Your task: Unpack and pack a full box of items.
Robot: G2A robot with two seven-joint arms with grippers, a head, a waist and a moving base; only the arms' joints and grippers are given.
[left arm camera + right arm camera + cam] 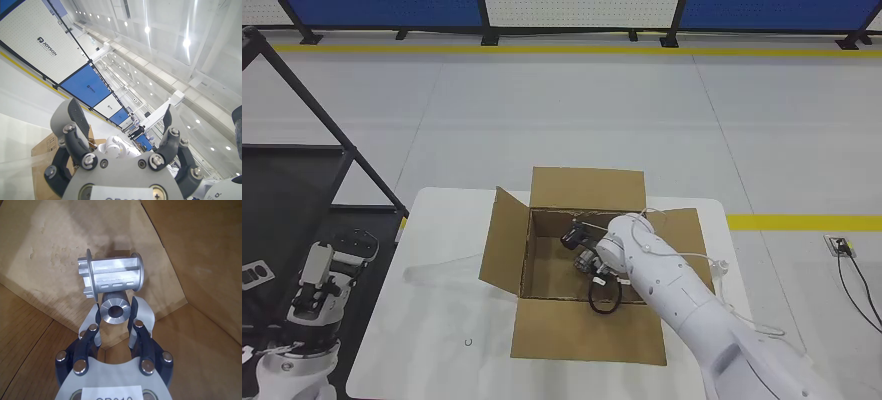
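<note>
Right fingers [144,311] are closed down to a narrow gap, one on each side of a short metal cylinder [115,312] with a round bore in its near end, the dark pads pressed against its sides. Just beyond, touching the cylinder's far end, a ribbed metal spool [113,273] with a flange at each end lies crosswise; whether the two are one piece or separate I cannot tell. Behind them is the brown floor of the cardboard box [47,237], with its walls rising on either side, so the held metal sits inside the box. Seen from above, the box stands with all four flaps folded outward in the middle of a white surface [442,300], and the right arm reaches down into it. A small dark ring [469,343] lies on the surface near the box's front flap, apart from it. Left fingers [77,115] are spread wide with nothing between them, pointing up toward the ceiling, off beyond the surface's left edge
</note>
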